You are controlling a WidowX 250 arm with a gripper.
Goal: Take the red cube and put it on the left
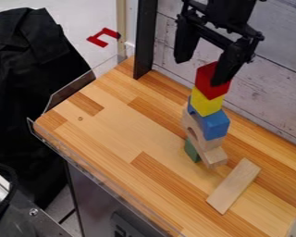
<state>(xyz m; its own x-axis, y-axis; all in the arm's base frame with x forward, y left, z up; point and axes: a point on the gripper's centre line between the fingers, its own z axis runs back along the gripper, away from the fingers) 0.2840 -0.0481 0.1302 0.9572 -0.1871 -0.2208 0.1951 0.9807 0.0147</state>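
At the upper right of the frame, the black gripper (pixel 200 71) hangs over a stack of blocks with its fingers (pixel 185 44) spread well apart. The red cube (pixel 207 82) sits at the top of the stack, right on the yellow block (pixel 206 102); one finger overlaps the cube's right side in the view, and whether it touches cannot be told. Under the yellow block is a blue block (pixel 216 125), with a curved wooden block (pixel 191 126) below it, and a green block (pixel 191 151) shows low on the stack's left side. Toward the lower right, a flat wooden plank (pixel 234 185) lies at a slant on the tabletop (pixel 113 129). Black cloth (pixel 27 74) hangs at the left edge.
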